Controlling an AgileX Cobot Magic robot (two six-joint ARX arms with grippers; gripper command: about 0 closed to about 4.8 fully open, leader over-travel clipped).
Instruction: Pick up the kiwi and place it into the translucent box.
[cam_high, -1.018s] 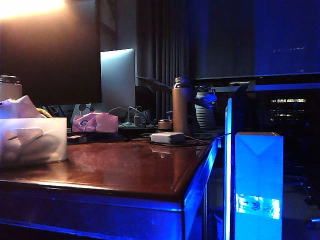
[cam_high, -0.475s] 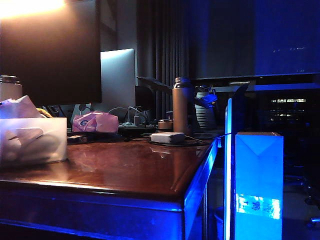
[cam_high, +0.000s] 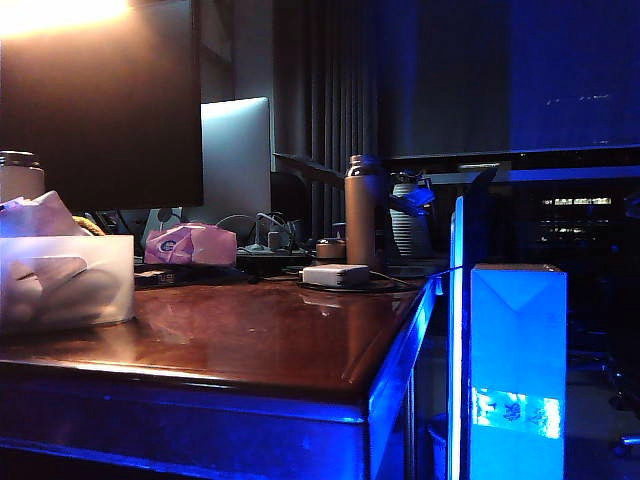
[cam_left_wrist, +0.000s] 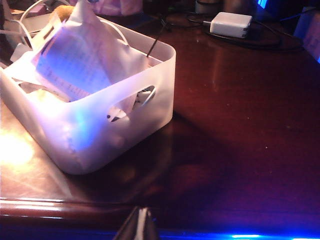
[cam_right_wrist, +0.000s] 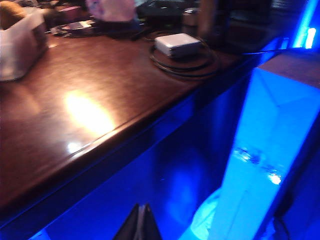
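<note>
Left hand (cam_left_wrist: 140, 223): fingers pressed together, nothing held; it is seen off the near desk edge, outside the box.
Right hand (cam_right_wrist: 140, 222): nearly closed, hanging past the desk edge above the blue-lit floor, with the glowing blue carton (cam_right_wrist: 270, 150) at about 3 o'clock of it.
Kiwi (cam_right_wrist: 11, 13): a brown, fuzzy rounded top is seen above the box rim in the right wrist view; it is judged to be lying already inside the box, at 10 o'clock from the right hand.
Translucent box (cam_left_wrist: 100, 125): frosted, soft-cornered plastic bin with slot handles, stuffed with crumpled paper and cords; it stands near the desk's front edge.
Desk (cam_high: 280, 340): glossy dark red-brown wood, strongly reflective.
Adapter (cam_high: 336, 274): flat white block on a coiled cable, at 12 o'clock, well apart from the box.
Risk: the kiwi sits high on loose paper, so it could be rolled out if the box were nudged.
Risk: the box is light and near the edge, so a passing arm could push it off.
</note>
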